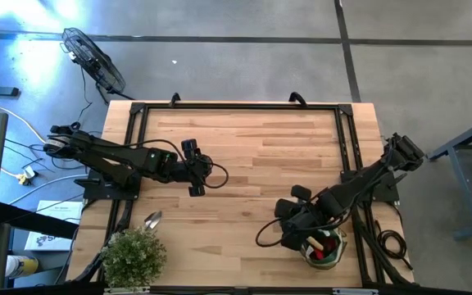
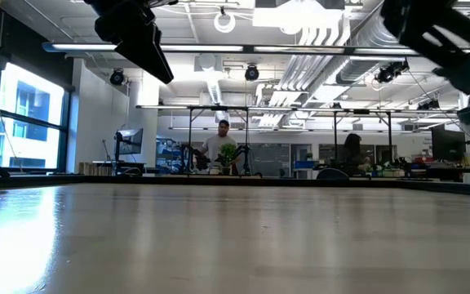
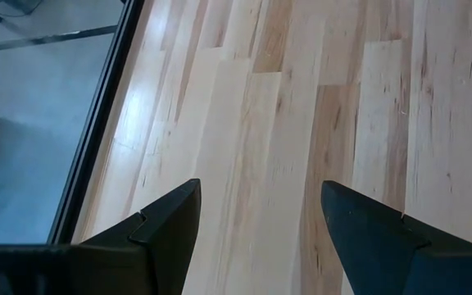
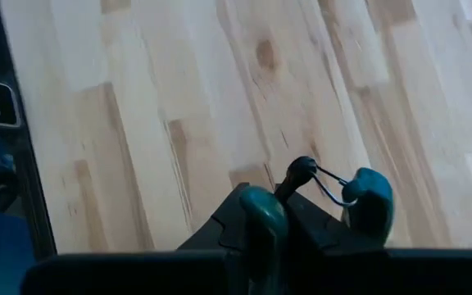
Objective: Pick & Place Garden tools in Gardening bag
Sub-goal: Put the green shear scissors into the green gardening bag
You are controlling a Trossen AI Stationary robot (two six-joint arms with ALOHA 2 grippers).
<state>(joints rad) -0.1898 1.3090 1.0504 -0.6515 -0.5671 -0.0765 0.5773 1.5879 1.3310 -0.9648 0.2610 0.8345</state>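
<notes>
The table (image 1: 244, 156) is light butcher-block wood with a black frame, standing on a grey concrete floor. A fan (image 1: 94, 59) stands beyond its far left corner. The low view shows an open workshop with two people at distant benches.

The left gripper (image 3: 256, 221) hovers over bare wood left of centre, fingers spread wide and empty.

The right gripper (image 4: 306, 209) is folded low at the near right corner beside the bag (image 1: 324, 246). Its fingers clamp teal-handled pruners (image 4: 359, 201), which point forward out of the gripper.

A silver scoop (image 1: 152, 219) lies beside the potted plant (image 1: 133, 256).
</notes>
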